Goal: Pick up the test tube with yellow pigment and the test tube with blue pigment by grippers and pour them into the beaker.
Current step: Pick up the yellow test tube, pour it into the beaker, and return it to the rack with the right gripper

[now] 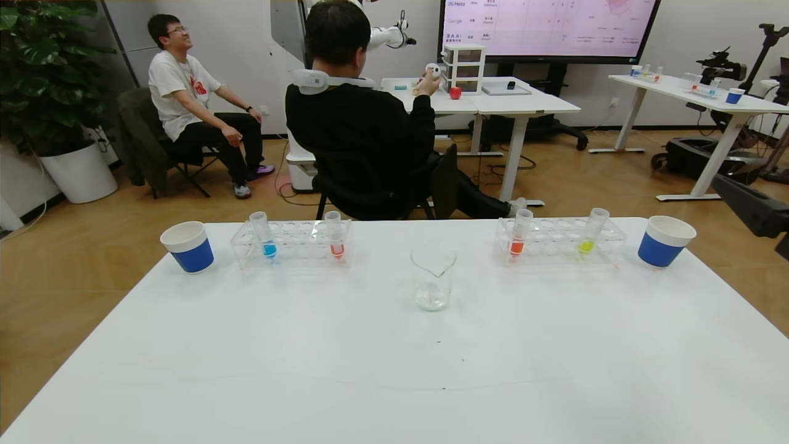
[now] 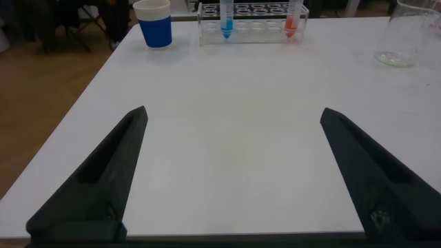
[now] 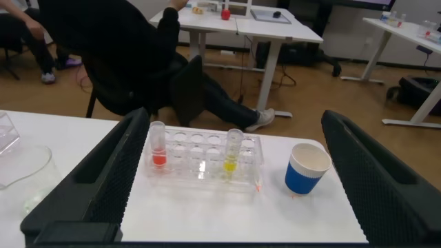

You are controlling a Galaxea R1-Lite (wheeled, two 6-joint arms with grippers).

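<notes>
The test tube with blue pigment (image 1: 267,237) stands upright in the left clear rack (image 1: 296,250). In the right rack (image 1: 555,242) stands the test tube with yellow pigment (image 1: 590,236). The clear beaker (image 1: 433,277) sits between the racks, nearer me. My left gripper (image 2: 234,111) hovers open over bare table, well short of the blue tube (image 2: 226,19). My right gripper (image 3: 234,117) is open too, short of its rack, with the yellow tube (image 3: 233,153) ahead between its fingers' lines. Neither gripper holds anything, and only the right one shows in the head view.
Each rack also holds an orange-red tube (image 1: 336,237) (image 1: 519,234). Blue-and-white paper cups (image 1: 188,246) (image 1: 662,242) stand outside the racks near the table's side edges. A dark arm part (image 1: 752,213) juts in at the right. People sit beyond the far edge.
</notes>
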